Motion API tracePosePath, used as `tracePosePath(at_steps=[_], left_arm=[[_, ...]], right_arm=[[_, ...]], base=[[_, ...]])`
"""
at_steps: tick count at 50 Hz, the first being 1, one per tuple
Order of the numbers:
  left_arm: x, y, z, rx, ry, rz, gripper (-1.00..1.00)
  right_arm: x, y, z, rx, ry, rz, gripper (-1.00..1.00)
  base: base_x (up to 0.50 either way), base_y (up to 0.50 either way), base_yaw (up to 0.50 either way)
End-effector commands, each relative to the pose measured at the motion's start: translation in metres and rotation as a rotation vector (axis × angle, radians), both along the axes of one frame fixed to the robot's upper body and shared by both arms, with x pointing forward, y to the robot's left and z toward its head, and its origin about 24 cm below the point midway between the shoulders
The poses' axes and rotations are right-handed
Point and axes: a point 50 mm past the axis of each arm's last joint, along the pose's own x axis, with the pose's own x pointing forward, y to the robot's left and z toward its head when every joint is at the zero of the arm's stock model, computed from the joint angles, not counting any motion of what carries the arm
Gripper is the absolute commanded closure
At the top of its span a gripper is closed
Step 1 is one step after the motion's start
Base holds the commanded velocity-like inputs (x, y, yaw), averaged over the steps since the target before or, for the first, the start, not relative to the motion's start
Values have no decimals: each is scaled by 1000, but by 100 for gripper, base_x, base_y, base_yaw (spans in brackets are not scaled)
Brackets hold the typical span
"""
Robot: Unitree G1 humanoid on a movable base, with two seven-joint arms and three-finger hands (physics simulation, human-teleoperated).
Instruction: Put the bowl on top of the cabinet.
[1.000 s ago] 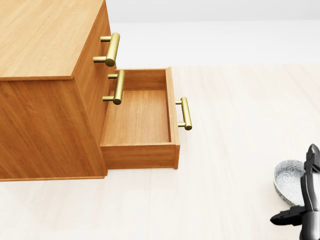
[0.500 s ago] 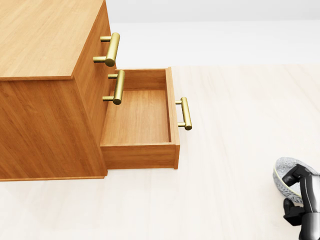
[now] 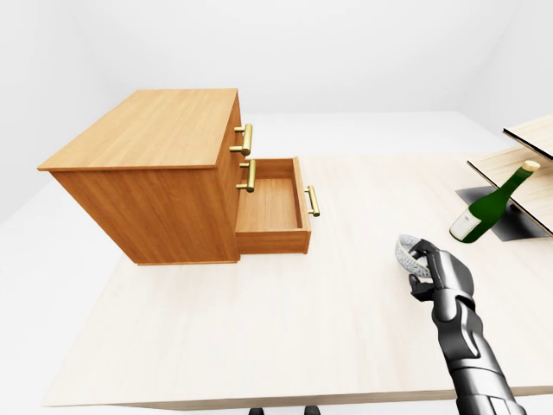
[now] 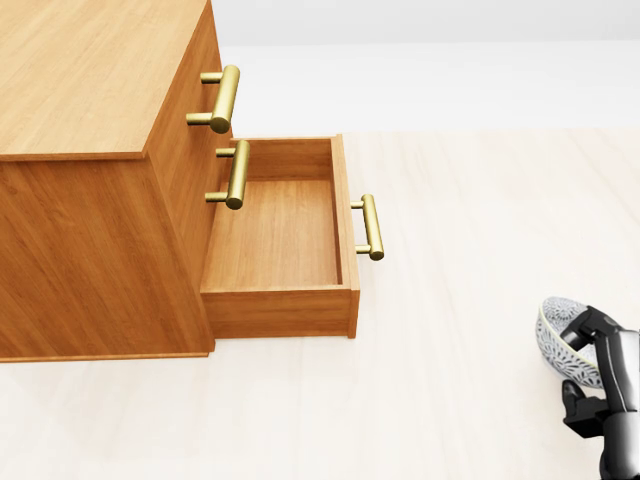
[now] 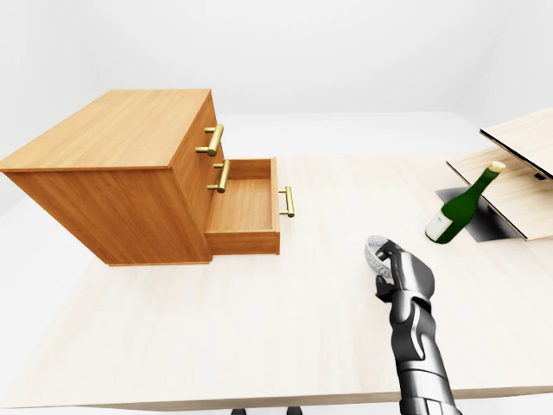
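The small patterned grey-white bowl (image 4: 558, 342) is tipped on edge, lifted off the table at the lower right of the head view. My right hand (image 3: 426, 262) is shut on it, dark fingers (image 4: 592, 332) wrapped over its rim. The wooden cabinet (image 3: 151, 130) stands at the left of the eye views, well to the left of the hand, its flat top bare. Its bottom drawer (image 3: 270, 207) is pulled out and empty, with brass handles (image 3: 313, 201) on the fronts. My left hand is not in any view.
A green wine bottle (image 3: 490, 206) leans against a tilted wooden board (image 3: 518, 186) at the right edge of the pale table (image 3: 285, 320). The table's near edge runs along the bottom of the eye views.
My right hand has closed round the bowl and tipped it up, carrying it slightly up and left. The cabinet and camera have not moved.
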Motion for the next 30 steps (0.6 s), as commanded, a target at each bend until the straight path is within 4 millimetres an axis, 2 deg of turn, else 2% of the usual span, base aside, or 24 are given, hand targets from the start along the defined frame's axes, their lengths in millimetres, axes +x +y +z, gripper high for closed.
tracePosePath(at_steps=[1, 10, 18, 24, 28, 30], left_arm=[[-1, 1, 1, -1, -2, 0, -100], [0, 0, 0, 1, 0, -1, -100], [0, 0, 0, 0, -1, 1, -100], [-1, 0, 1, 1, -3, -1, -100], [-1, 0, 1, 0, -3, 0, -100], [-1, -1, 0, 1, -2, -2, -100]], right_arm=[[9, 8, 28, -76, -70, 58, 100], [23, 16, 65, -156, -127, 135, 100], [35, 32, 88, -195, -168, 201, 100], [39, 38, 95, -207, -179, 222, 100], [49, 50, 116, -253, -209, 271, 100], [51, 51, 119, -258, -214, 276, 100]], base=[[0, 0, 0], [0, 0, 0], [0, 0, 0], [0, 0, 0], [0, 0, 0], [0, 0, 0]])
